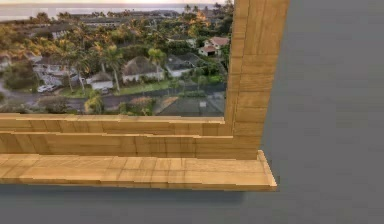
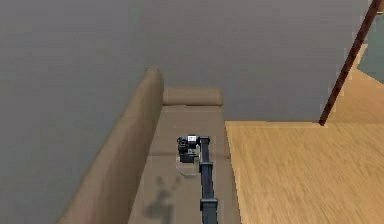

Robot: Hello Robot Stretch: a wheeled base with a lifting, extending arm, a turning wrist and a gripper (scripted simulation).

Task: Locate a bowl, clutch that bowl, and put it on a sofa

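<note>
The sofa (image 2: pixel 160 172) is a plain tan one, running lengthwise from the near edge toward the far grey wall (image 2: pixel 80 60). Its backrest (image 2: pixel 115 150) is along the left side, and a rounded armrest (image 2: pixel 192 96) caps the far end. The seat's flat, and the right side butts up against the light wood floor (image 2: pixel 300 170).

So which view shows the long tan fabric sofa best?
The arm side view: the long tan fabric sofa runs up the picture's left, backrest, seat and far armrest visible, with the dark arm bar against its seat. The forward view faces a wooden-framed window and grey wall.
</note>
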